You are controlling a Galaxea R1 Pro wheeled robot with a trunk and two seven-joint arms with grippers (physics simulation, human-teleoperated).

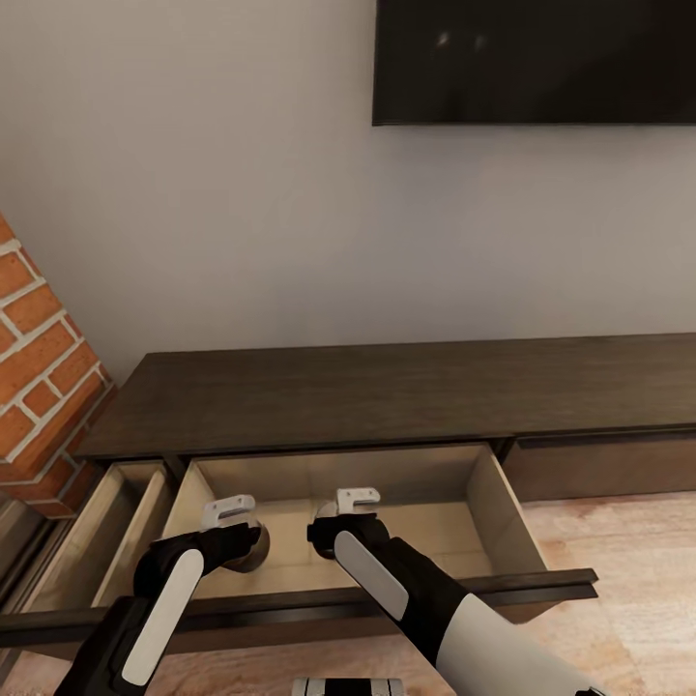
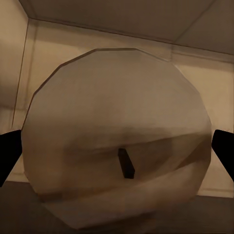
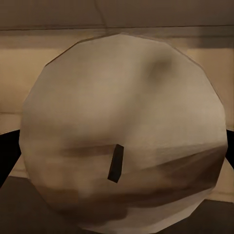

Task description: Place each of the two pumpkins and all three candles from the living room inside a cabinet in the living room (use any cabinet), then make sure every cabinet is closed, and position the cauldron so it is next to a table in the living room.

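Observation:
The long dark-brown cabinet (image 1: pixel 387 396) runs along the wall, with its middle drawer (image 1: pixel 488 503) pulled out and pale beige inside. Both my grippers reach down into that drawer. My left gripper (image 1: pixel 237 536) is shut on a pale round candle (image 2: pixel 117 87), whose dark wick (image 2: pixel 126 163) faces the camera, with black fingertips (image 2: pixel 7 156) at its sides. My right gripper (image 1: pixel 333 532) is shut on a second pale candle (image 3: pixel 126 97) with a dark wick (image 3: pixel 115 163). In the head view the left candle (image 1: pixel 257 547) peeks out beside the fingers. Pumpkins, cauldron and table are out of view.
A second drawer (image 1: pixel 116 522) stands open to the left of the middle one. The drawer front (image 1: pixel 599 464) on the right is shut. A brick column (image 1: pixel 39 367) rises at the left, a dark screen (image 1: pixel 532 58) hangs above, and wood floor (image 1: pixel 619 551) lies at the right.

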